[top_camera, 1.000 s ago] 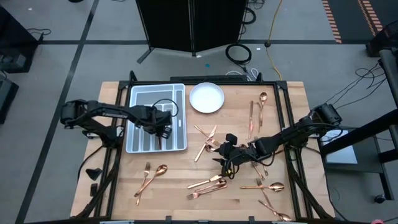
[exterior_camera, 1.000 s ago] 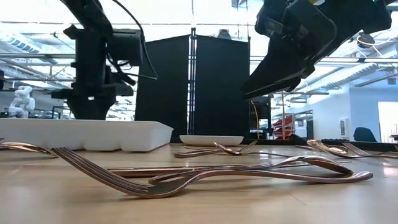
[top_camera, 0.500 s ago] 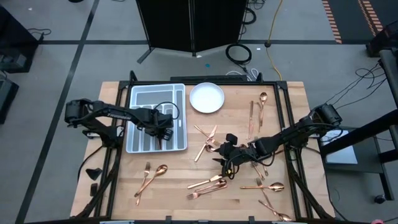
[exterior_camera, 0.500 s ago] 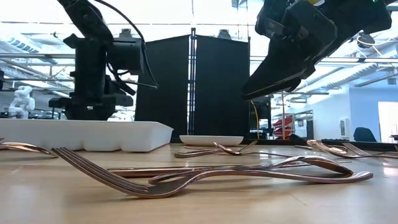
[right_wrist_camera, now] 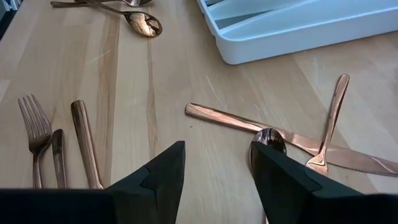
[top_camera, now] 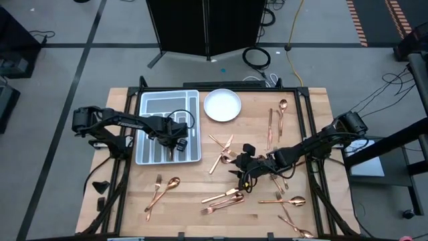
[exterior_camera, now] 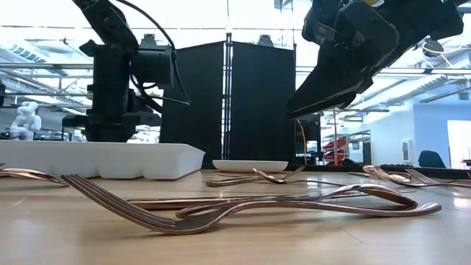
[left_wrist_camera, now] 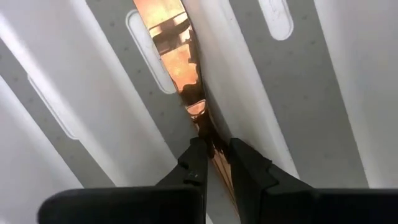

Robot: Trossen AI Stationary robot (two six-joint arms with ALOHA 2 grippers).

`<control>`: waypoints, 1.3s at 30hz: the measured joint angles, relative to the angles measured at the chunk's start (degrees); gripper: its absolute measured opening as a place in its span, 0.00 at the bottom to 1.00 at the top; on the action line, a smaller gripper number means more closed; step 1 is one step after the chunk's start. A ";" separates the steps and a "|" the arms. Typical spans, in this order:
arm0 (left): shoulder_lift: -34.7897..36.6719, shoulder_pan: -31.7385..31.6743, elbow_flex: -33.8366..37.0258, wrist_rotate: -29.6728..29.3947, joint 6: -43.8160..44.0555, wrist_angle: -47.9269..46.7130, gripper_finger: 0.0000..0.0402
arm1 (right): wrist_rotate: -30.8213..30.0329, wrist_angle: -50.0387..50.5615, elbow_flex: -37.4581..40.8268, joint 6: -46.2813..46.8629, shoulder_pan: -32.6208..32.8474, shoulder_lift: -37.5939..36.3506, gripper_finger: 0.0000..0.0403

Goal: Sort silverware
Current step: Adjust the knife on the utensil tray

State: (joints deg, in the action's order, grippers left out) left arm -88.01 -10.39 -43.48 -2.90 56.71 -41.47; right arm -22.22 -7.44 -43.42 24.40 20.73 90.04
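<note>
Copper silverware lies scattered on the wooden table: a crossed cluster (top_camera: 223, 150), a fork and spoon (top_camera: 164, 189), more pieces (top_camera: 225, 197) near the front, a few (top_camera: 277, 120) at the right. The grey compartmented tray (top_camera: 150, 130) stands far left. My left gripper (left_wrist_camera: 219, 160) points down into one of its compartments, shut on a copper piece (left_wrist_camera: 177, 56) lying there. My right gripper (right_wrist_camera: 214, 177) hangs open above the table's middle, over a spoon (right_wrist_camera: 268, 138) and a knife (right_wrist_camera: 230, 120), touching nothing. My left gripper pinches the copper piece's narrow part (left_wrist_camera: 211, 142) between its two fingers, coming from above and pointing down. The fingers (left_wrist_camera: 194, 163) stand on either side of the slim shaft. The piece lies along the tray compartment, its wide shiny end stretching away from the fingers.
A white round plate (top_camera: 222, 105) sits at the far edge beside the tray. A fork (right_wrist_camera: 34, 127) and two handles (right_wrist_camera: 84, 140) lie near my right gripper. More silverware (top_camera: 292, 201) lies at the near right. Black frame rails run along the table's sides.
My left arm has leaned a little further over the tray, and its gripper stays over the same compartment. My right arm has kept still.
</note>
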 joint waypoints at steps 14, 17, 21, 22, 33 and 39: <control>1.48 -0.03 0.07 -0.19 -2.05 -0.89 0.13 | -0.02 0.00 0.00 -0.02 0.00 0.00 0.43; 3.03 -0.24 0.13 -1.56 -2.63 -1.45 0.13 | -0.02 0.00 0.00 -0.02 0.00 0.00 0.43; 4.41 -0.17 0.09 -1.62 -2.61 -1.75 0.13 | -0.04 0.00 0.00 -0.02 0.00 0.00 0.43; 4.64 -0.17 0.09 -1.59 -2.60 -1.77 0.13 | -0.04 0.00 0.00 -0.02 0.00 0.00 0.43; 5.20 -0.17 0.03 -1.76 -2.16 -1.91 0.13 | -0.04 0.00 0.00 0.24 0.00 0.00 0.43; 5.22 -0.17 0.02 -2.07 -1.94 -2.08 0.13 | -0.02 0.00 0.00 0.30 0.00 0.00 0.43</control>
State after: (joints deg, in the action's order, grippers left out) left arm -82.78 -10.57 -43.46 -4.97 54.76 -43.55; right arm -22.24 -7.44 -43.42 24.71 20.73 90.04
